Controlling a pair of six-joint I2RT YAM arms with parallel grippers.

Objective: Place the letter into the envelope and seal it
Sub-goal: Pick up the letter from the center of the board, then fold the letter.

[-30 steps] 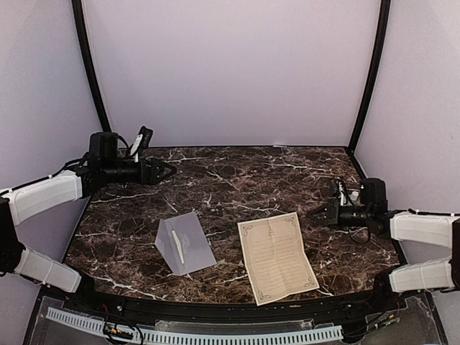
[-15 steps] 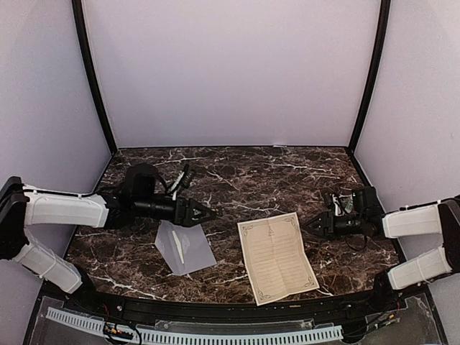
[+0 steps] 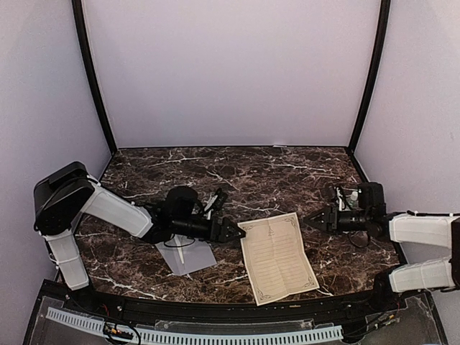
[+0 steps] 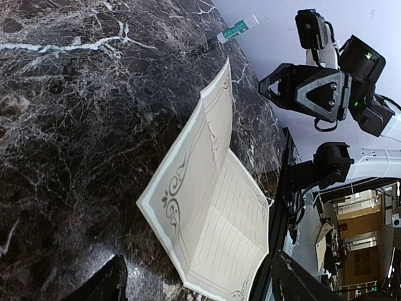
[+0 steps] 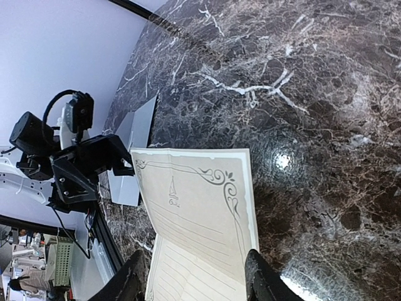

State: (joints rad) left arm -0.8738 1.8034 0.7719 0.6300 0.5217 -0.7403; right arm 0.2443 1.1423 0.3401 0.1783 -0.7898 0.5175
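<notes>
The letter [image 3: 277, 257], cream with ruled lines and a dark ornate border, lies face up right of centre. It is creased across the middle and its far half lifts a little [image 4: 210, 207]. The grey-lavender envelope [image 3: 192, 257] lies to its left, partly under my left arm. My left gripper [image 3: 233, 233] is low over the table at the letter's far-left corner, jaws wide open and empty. From the right, my right gripper [image 3: 309, 219] points at the letter's far-right corner, open, with its fingers [image 5: 263, 279] spread either side of the sheet's right edge.
A small white-and-green tube [image 4: 238, 28] stands on the marble near the right wall. Lavender walls close in the back and sides, with black posts at the corners. A black rail [image 3: 215, 305] runs along the table's front edge.
My left arm has swung from the back left across the envelope to the letter's left corner. My right gripper has opened from shut and stayed near the letter's right corner.
</notes>
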